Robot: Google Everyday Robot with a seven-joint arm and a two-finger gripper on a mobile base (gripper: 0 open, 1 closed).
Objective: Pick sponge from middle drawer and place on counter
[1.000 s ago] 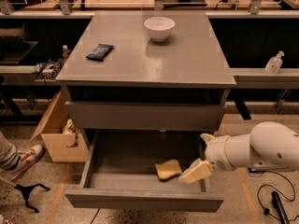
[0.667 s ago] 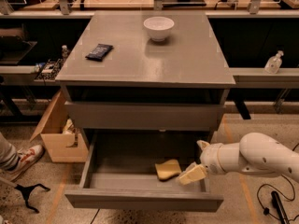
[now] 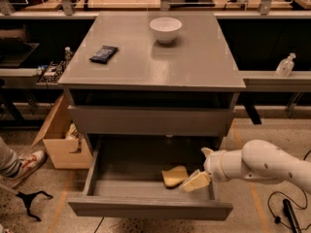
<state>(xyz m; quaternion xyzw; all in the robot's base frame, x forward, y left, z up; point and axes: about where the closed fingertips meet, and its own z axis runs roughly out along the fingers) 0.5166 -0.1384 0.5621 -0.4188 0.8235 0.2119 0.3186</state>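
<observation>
The middle drawer [image 3: 146,208] stands pulled open nearest, with the sponge [image 3: 174,175] lying on its floor right of centre. The gripper [image 3: 200,168] reaches in from the right, fingers spread and holding nothing, its lower finger just beside the sponge. Farther back, the counter [image 3: 194,57] bears a black packet [image 3: 103,54] on its left and a white bowl [image 3: 165,29] beyond.

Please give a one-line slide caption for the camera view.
Gripper inside the open middle drawer, beside the sponge; bowl and black packet on the counter.
</observation>
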